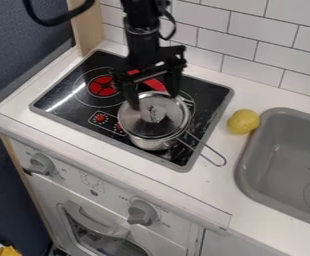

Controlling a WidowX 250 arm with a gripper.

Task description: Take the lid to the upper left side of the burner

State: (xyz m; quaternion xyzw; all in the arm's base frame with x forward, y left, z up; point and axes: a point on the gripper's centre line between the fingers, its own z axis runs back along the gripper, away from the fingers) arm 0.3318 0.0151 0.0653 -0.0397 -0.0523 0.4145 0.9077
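My black gripper (153,101) hangs down over the stove with its two fingers spread apart, open. Below and slightly in front of it is the round silver lid (168,117), with a small knob in its middle. The lid rests on a metal pot (151,144) whose wire handle points to the lower right. The left fingertip overlaps the lid's left part in view, and the right one is at its far edge; contact cannot be told. The pot stands on the right half of the black burner top (67,105), partly covering the rear right cooking ring.
A yellow lemon (243,121) lies on the white counter right of the stove, beside the grey sink (284,160). A tiled wall (251,52) runs behind, and a wooden post (87,25) stands at the back left.
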